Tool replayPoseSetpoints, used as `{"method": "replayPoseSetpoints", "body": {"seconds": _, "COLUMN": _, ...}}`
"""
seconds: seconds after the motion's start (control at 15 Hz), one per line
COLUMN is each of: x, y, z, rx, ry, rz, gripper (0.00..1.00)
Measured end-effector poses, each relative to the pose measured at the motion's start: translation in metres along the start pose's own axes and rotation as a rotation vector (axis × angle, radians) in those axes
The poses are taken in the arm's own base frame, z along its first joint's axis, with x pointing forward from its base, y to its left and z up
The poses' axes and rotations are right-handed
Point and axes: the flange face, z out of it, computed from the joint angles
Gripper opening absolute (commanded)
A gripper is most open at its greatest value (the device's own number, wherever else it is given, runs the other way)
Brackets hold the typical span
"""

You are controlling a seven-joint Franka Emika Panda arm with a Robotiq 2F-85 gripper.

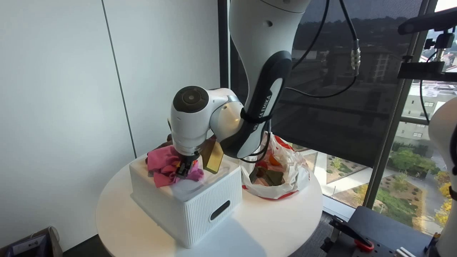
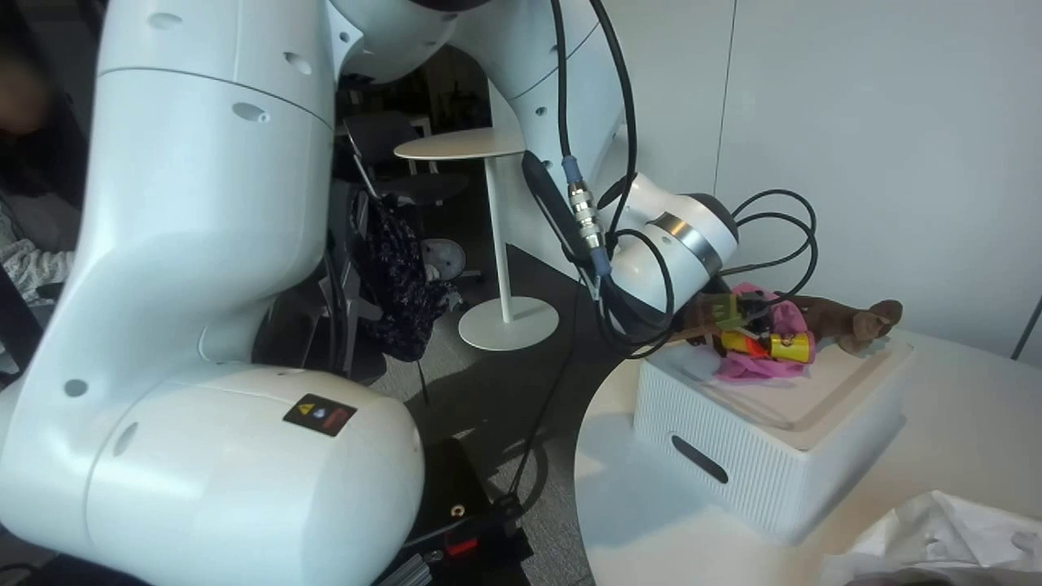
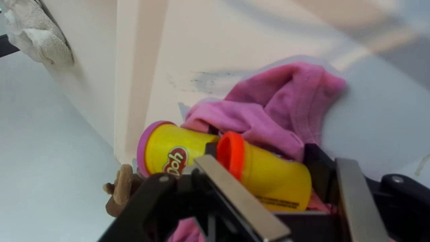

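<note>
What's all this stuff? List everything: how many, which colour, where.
Near table: one, white, foreground
Box: one, white, on that table
Cloth: at least one, pink, on the box
Orange-ended tub: one, yellow, on the cloth
Purple-ended tub: one, yellow, beside that tub
Toy animal: one, brown, at the box's edge
Camera: one, golden, on the arm's wrist
Bag: one, white and red, beside the box
Shade: one, dark, over the window
Far table: one, white, background
Chair: at least one, dark, background
Arm: one, white, over the box
Fingers: two, black and silver, flanking the orange-ended tub
</note>
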Motion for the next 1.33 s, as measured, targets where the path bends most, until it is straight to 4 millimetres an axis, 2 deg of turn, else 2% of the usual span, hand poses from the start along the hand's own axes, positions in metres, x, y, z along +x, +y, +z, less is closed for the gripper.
{"method": "replayPoseSetpoints", "body": {"seconds": 0.07, "x": 0.000, "y": 0.000, "z": 0.000, "rx": -0.002, "ry": 0.000, "rz": -0.003, "gripper": 0.34}}
{"method": "replayPoseSetpoints", "body": {"seconds": 0.53, "x": -0.005, "y": 0.005, "z": 0.001, "rx": -0.014, "ry": -0.007, "rz": -0.005, "gripper": 0.34}}
{"method": "replayPoseSetpoints", "body": {"seconds": 0.67, "x": -0.011, "y": 0.012, "z": 0.001, "rx": -0.013, "ry": -0.017, "rz": 0.013, "gripper": 0.34}}
{"method": "replayPoseSetpoints", "body": {"seconds": 0.87, "x": -0.031, "y": 0.045, "z": -0.006, "rx": 0.001, "ry": -0.053, "rz": 0.107, "gripper": 0.34}}
{"method": "replayPoseSetpoints", "body": {"seconds": 1.13, "x": -0.068, "y": 0.110, "z": -0.024, "rx": 0.003, "ry": -0.102, "rz": 0.266, "gripper": 0.34}}
{"method": "replayPoseSetpoints", "body": {"seconds": 1.33, "x": -0.100, "y": 0.150, "z": -0.028, "rx": -0.018, "ry": -0.190, "rz": 0.379, "gripper": 0.34}}
